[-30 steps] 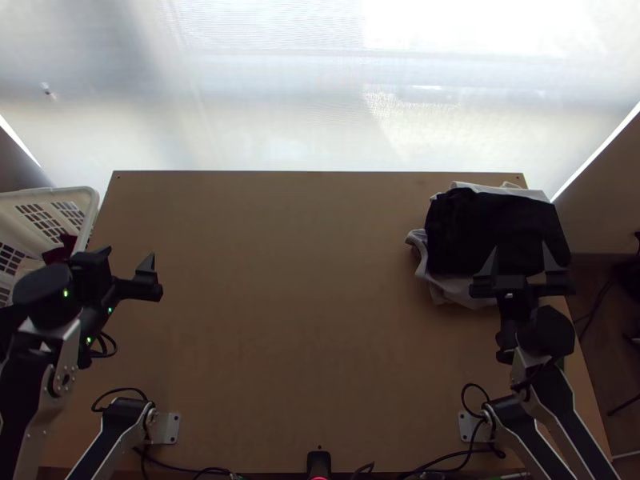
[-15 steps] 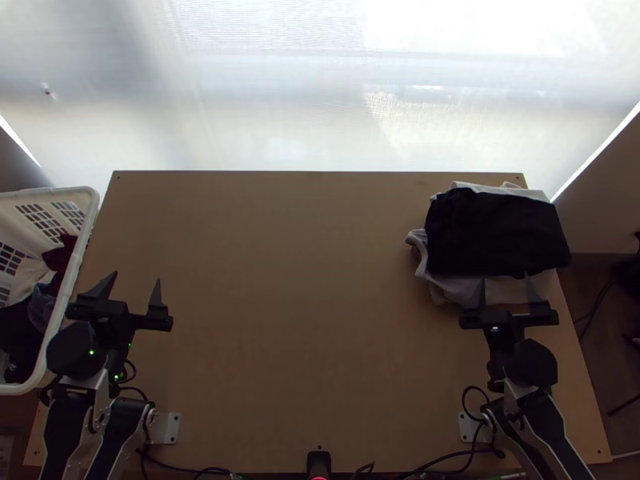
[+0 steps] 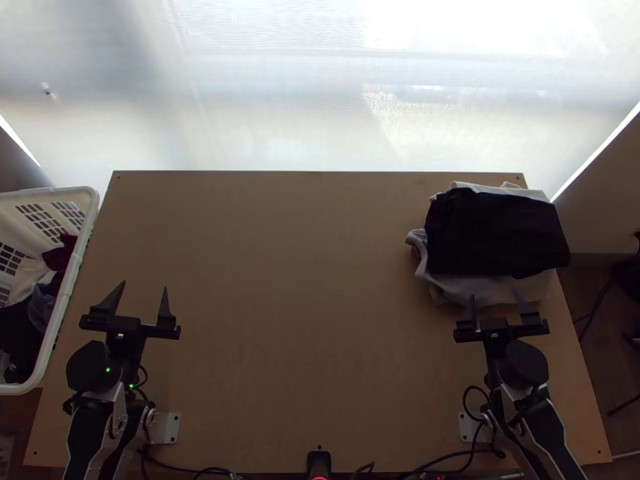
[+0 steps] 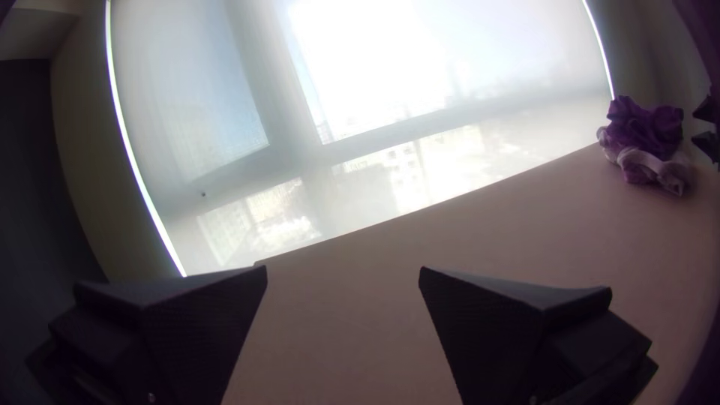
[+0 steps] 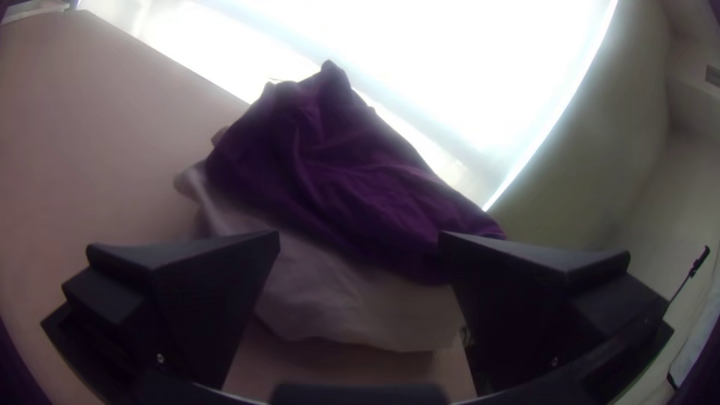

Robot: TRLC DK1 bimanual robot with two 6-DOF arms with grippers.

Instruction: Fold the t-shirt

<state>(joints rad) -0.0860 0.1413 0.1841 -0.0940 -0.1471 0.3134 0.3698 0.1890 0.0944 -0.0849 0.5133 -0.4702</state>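
My left gripper (image 3: 144, 286) hangs over the near left part of the table (image 3: 296, 336), just beside the basket (image 3: 70, 280). Its two fingers (image 4: 202, 322) stand wide apart and I have nothing between them. My right gripper (image 3: 494, 294) is on the other side, at the near side of the stack of cloths, its fingers (image 5: 517, 307) also spread wide and holding nothing; in its wrist view I see the stack beyond the gap.

I can't tell which cloth is the t-shirt. The dark cloth (image 3: 496, 232) lies folded into a rough block on top of the stack, toward the table's far right corner, with a few soft creases. Under it is a pale cloth (image 3: 458, 290), poking out toward me and on the left, where its edge bunches up.

The basket stands at the table's left edge, with a dark red cloth (image 3: 58, 256) and other clothes heaped inside. Past the table's far edge I have a bright window (image 3: 280, 96) with a blind drawn over it.
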